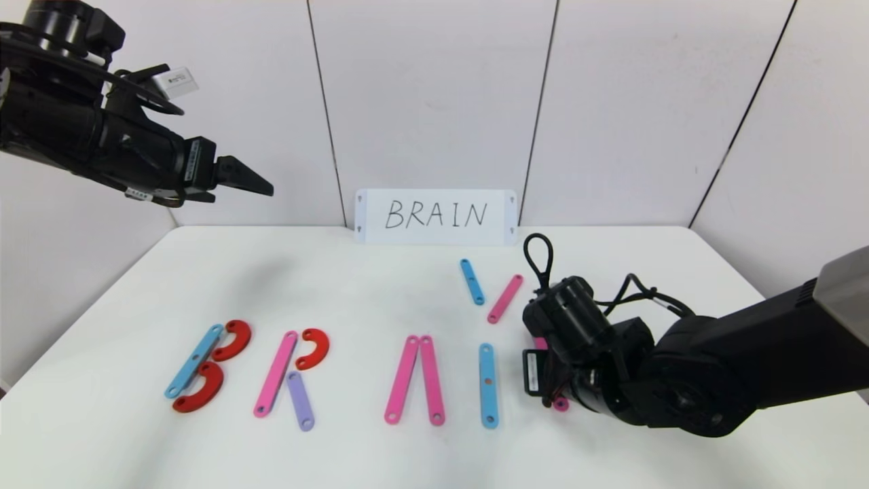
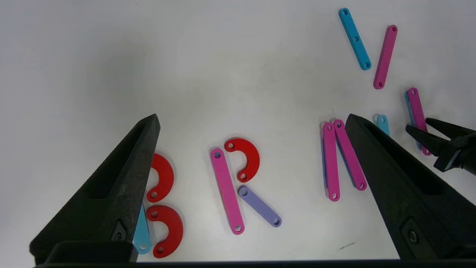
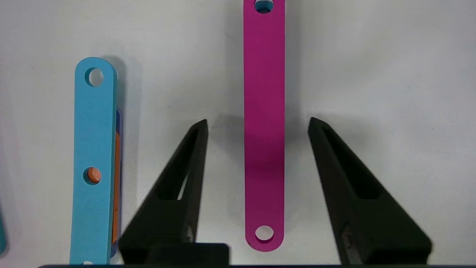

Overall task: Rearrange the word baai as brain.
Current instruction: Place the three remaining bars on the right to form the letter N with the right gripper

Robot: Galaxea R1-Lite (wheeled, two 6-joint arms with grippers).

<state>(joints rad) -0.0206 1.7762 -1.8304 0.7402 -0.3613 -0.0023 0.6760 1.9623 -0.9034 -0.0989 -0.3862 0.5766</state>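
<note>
Right gripper [image 3: 256, 124] low, fingers parted; left gripper [image 1: 261, 185] raised, spread wide

Three red curves [image 1: 237, 339] lie on the surface at the lower left of the head view, with a single purple bar [image 1: 299, 401] just below the rightmost of them. There are five pink bars: one at lower left [image 1: 275, 373], two side by side at the centre [image 1: 402, 379], one at upper right [image 1: 504, 299] and one at lower right [image 3: 264, 130]. Three blue bars [image 1: 486, 385] show in full, the edge of a fourth [image 2: 408, 101] peeps from under a pink one, and one white card [image 1: 436, 216] stands at the back.
</note>
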